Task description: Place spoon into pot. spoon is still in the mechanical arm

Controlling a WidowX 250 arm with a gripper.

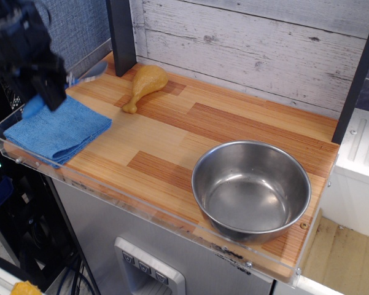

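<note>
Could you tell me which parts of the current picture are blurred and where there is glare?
In observation.image, the mechanical arm and the spoon in its grip are motion-blurred; the pot, sharp, shows bright reflections on its inner wall; the blue cloth is crisp.

The mechanical arm (21,46) is motion-blurred (tool (49,92) grip unclear); spoon (89,72) smeared.

Whitewashed plank wall (252,43) behind striped wooden countertop (190,132); dark upright post (121,34) at rear left; grey cabinet front (110,239) below.
</note>
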